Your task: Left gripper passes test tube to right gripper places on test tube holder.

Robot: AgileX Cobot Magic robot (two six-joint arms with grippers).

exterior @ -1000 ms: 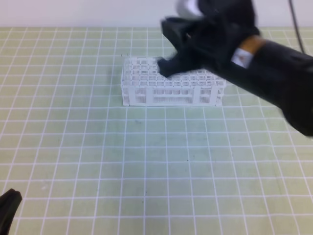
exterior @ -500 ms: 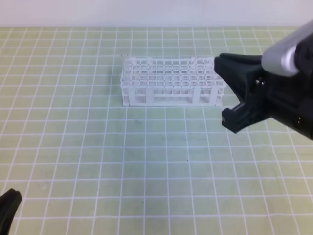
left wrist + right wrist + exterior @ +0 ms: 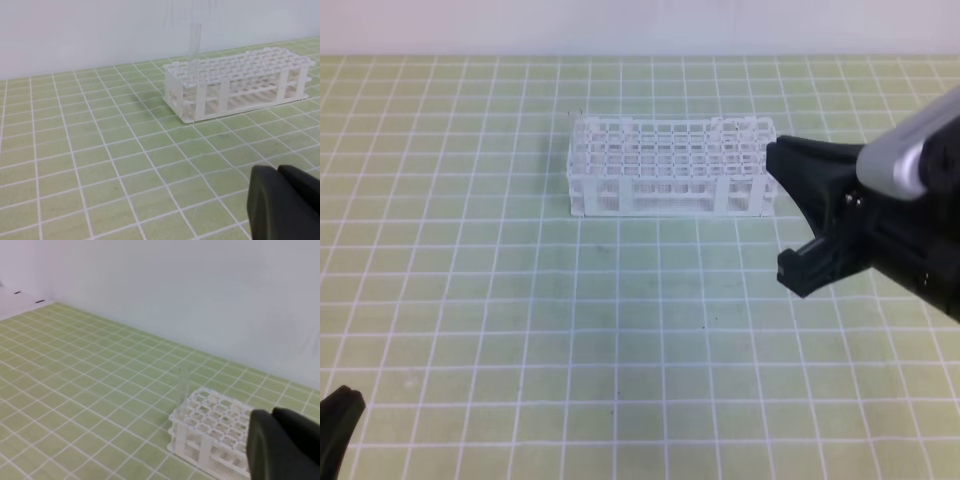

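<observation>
Green cutting mat with white grid [image 3: 520, 300] covers the whole work surface; pale wall along its far edge.

White plastic lattice test tube holder [image 3: 672, 165], rectangular with open-framed sides, stands on the mat near the far edge, roughly centred, long side parallel to that edge.

Right gripper [image 3: 798, 215], black two-fingered claw on a black arm with a grey ring joint, hangs over the mat just off the holder's right end, apart from it. In the exterior view its two black prongs look spread, yet the right wrist view shows the fingers [image 3: 280, 445] lying together with no gap. Recorded as closed, nothing between them.

Left gripper [image 3: 338, 425], black claw, shows only as a dark tip at the near left corner of the mat, well apart from the holder. In the left wrist view its fingers [image 3: 280, 200] are pressed together and grip nothing.

Slender clear glass test tube [image 3: 194, 42] stands upright in a hole at the holder's near left corner, its top rising above the lattice. It is free of both sets of fingers, well apart from each. In the exterior view the tube is too faint to make out.
</observation>
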